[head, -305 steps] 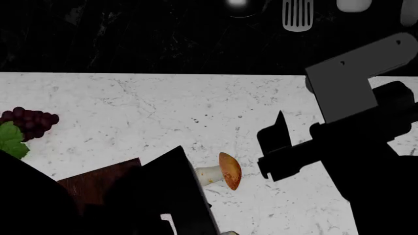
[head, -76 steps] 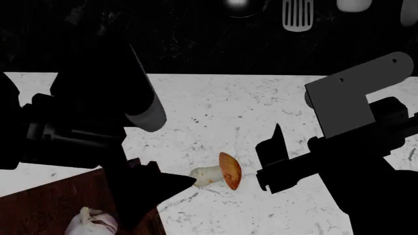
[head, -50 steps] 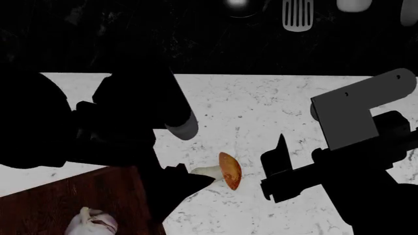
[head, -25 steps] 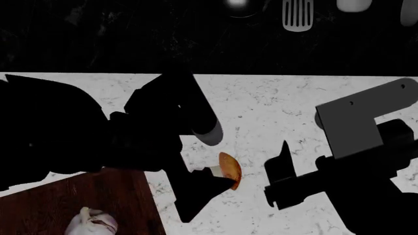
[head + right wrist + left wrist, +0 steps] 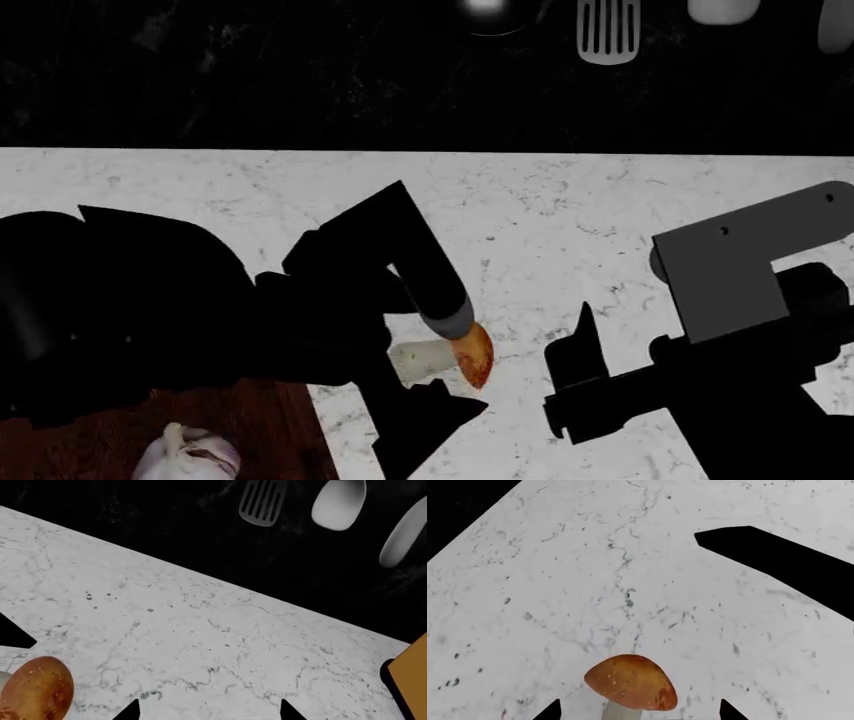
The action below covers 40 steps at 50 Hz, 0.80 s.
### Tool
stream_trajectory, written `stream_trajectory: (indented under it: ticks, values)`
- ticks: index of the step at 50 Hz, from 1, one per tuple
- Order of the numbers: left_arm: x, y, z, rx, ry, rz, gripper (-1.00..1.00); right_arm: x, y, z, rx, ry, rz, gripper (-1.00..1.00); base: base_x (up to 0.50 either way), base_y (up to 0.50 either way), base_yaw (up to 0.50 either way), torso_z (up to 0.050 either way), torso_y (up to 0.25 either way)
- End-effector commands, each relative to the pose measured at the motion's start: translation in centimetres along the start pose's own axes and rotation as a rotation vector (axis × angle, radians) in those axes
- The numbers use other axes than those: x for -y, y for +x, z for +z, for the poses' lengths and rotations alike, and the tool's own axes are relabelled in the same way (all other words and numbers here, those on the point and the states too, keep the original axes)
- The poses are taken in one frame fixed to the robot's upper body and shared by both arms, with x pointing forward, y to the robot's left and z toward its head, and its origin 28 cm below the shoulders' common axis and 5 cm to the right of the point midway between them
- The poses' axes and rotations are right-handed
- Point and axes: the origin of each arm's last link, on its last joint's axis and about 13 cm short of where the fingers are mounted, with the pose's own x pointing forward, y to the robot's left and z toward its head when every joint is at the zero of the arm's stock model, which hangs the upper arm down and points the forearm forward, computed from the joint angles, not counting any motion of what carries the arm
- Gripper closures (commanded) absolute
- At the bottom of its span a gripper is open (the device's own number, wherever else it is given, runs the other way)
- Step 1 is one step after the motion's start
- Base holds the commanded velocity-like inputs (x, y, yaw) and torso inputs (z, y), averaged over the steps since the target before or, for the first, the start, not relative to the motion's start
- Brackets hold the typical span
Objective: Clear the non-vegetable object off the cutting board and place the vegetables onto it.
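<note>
Head view, done: garlic (image 5: 187, 455) is seen on the board (image 5: 80, 440).
Left: mushroom (image 5: 631, 681) (on desk (image 5: 627, 580)) is straddled by wide left tool (image 5: 637, 712).
Right tool (image 5: 207, 712): wide, idle.

The left arm has swung right across the counter (image 5: 601, 200), from over the cutting board (image 5: 267, 420) to the mushroom (image 5: 447, 358). Its left pincer (image 5: 637, 712), fingers spread, now sits over the mushroom with a fingertip on each side of the stalk, and covers part of the cap in the head view. The garlic bulb (image 5: 187, 452), hidden six seconds ago, lies on the board. The grapes at far left are now hidden behind the arm. The right pincer (image 5: 581, 375) has drifted slightly right and nearer.
</note>
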Motion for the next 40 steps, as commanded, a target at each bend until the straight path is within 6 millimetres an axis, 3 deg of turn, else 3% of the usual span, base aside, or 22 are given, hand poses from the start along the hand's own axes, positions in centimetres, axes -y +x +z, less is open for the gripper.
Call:
stream_trajectory:
  ticks: [1, 19, 20, 28, 36, 40]
  values:
    - [-0.9, 0.9, -0.7, -0.027, -0.009, 0.037, -1.00, 0.0, -0.2, -0.1, 0.002, 0.001, -0.001, -1.00, 0.00, 0.00, 0.00, 0.000, 0.000]
    - [-0.2, 2.3, -1.9, -0.065, -0.006, 0.016, -1.00, 0.1, -0.4, 0.3, 0.006, -0.003, -0.003, -1.00, 0.00, 0.00, 0.00, 0.000, 0.000]
    - [-0.1, 2.2, -1.7, -0.063, -0.006, 0.013, 1.00, 0.1, -0.4, 0.4, 0.008, -0.004, -0.003, -1.00, 0.00, 0.00, 0.00, 0.000, 0.000]
    - [0.2, 0.8, -0.8, -0.047, 0.016, 0.014, 1.00, 0.1, -0.3, 0.4, 0.012, -0.002, -0.002, -1.00, 0.00, 0.00, 0.00, 0.000, 0.000]
    - [1.0, -2.7, 2.1, 0.041, 0.051, 0.011, 1.00, -0.1, -0.5, 0.6, 0.019, -0.005, -0.003, -1.00, 0.00, 0.00, 0.00, 0.000, 0.000]
    - [1.0, -3.7, 2.7, 0.055, 0.050, 0.026, 1.00, -0.1, -0.5, 0.7, 0.023, -0.006, -0.001, -1.00, 0.00, 0.00, 0.00, 0.000, 0.000]
